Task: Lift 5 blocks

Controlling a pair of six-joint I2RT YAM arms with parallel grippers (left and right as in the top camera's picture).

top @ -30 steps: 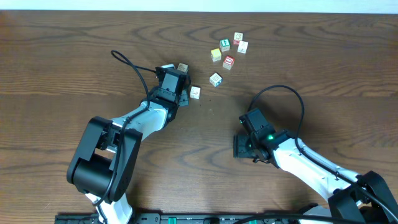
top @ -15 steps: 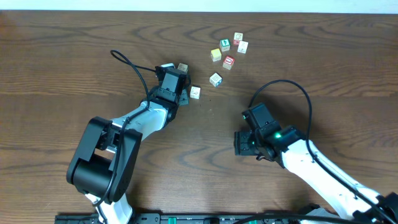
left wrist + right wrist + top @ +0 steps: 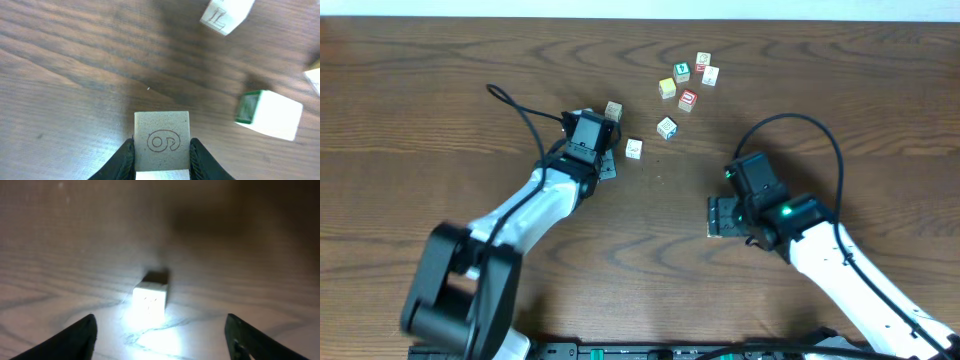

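In the left wrist view my left gripper (image 3: 161, 152) is shut on a pale block (image 3: 161, 135) marked with a drawn figure. Ahead of it lie a block marked L (image 3: 226, 15) and a green-sided cube (image 3: 270, 114). From overhead the left gripper (image 3: 604, 165) hides the held block. Loose blocks lie near it (image 3: 613, 110), (image 3: 634, 148), (image 3: 666, 127); the red-faced block (image 3: 687, 100) sits farther back. My right gripper (image 3: 723, 216) is open. In the right wrist view its fingers (image 3: 75, 337) stand wide, apart from a brightly lit block (image 3: 150, 297) on the table ahead.
At the back of the wooden table (image 3: 440, 90) sits a cluster: a green-faced cube (image 3: 681, 72), a yellow-faced cube (image 3: 667, 88) and two pale cubes (image 3: 703, 60), (image 3: 710, 75). Black cables (image 3: 525, 110) loop beside both wrists, (image 3: 820, 130).
The left arm has swung a little to the left and its base link is blurred with motion. The right arm has moved to the right and toward the far side.
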